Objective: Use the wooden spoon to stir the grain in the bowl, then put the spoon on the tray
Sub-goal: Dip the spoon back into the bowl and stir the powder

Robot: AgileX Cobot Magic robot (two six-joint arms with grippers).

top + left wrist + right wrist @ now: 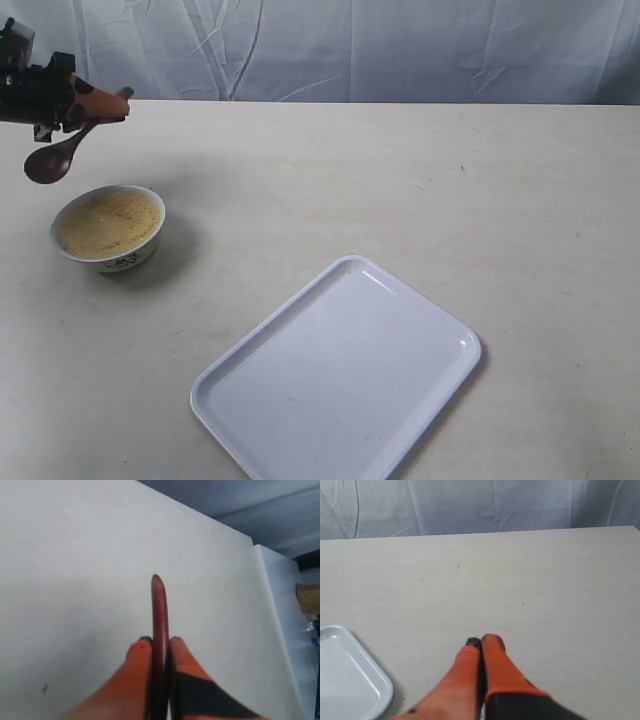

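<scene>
At the far left of the exterior view my left gripper is shut on the handle of the dark wooden spoon. Its oval scoop hangs in the air just above and behind the bowl's rim. The small white bowl holds a level mound of yellow-tan grain. In the left wrist view the spoon handle sticks out between the orange fingers. The large white tray lies at the front centre; its corner shows in the right wrist view. My right gripper is shut and empty above bare table.
A wrinkled pale cloth hangs behind the table's far edge. The light tabletop stretches between bowl and tray and off to the right.
</scene>
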